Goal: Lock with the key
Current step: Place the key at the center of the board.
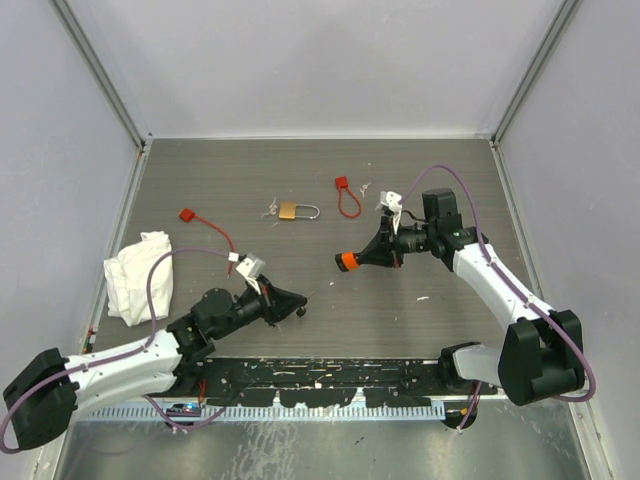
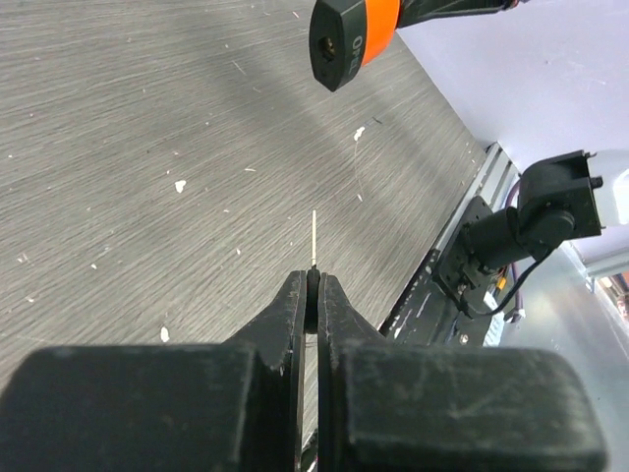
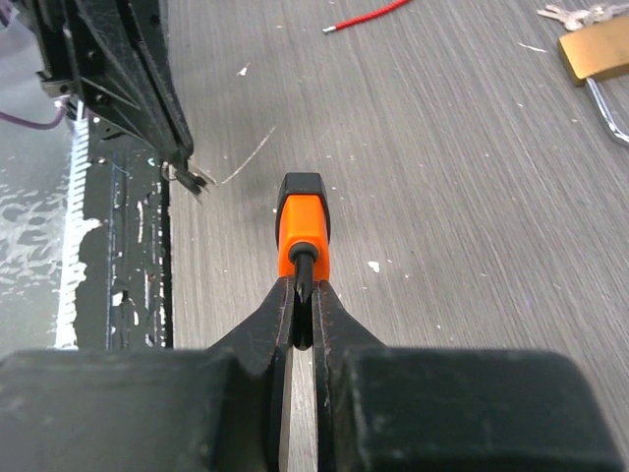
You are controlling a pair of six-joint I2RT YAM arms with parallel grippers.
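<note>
My left gripper (image 1: 297, 307) (image 2: 313, 282) is shut on the key (image 2: 314, 239). The key's dark head is pinched between the fingertips and its thin silver blade points forward above the table. That blade aims toward an orange-and-black lock (image 1: 346, 261) (image 2: 349, 34) (image 3: 303, 221), with a gap between them. My right gripper (image 1: 364, 257) (image 3: 304, 287) is shut on the lock's black stem and holds it off the table, its black end facing the key. The right wrist view shows the left gripper's fingers (image 3: 147, 88) at upper left, with the blade (image 3: 246, 157) slanting out.
A brass padlock (image 1: 288, 211) (image 3: 595, 49) lies at mid-table with small keys (image 3: 565, 14) beside it. Two red cable locks (image 1: 346, 196) (image 1: 205, 224) lie on the table. A crumpled white cloth (image 1: 138, 277) sits at the left. Grey walls enclose the table.
</note>
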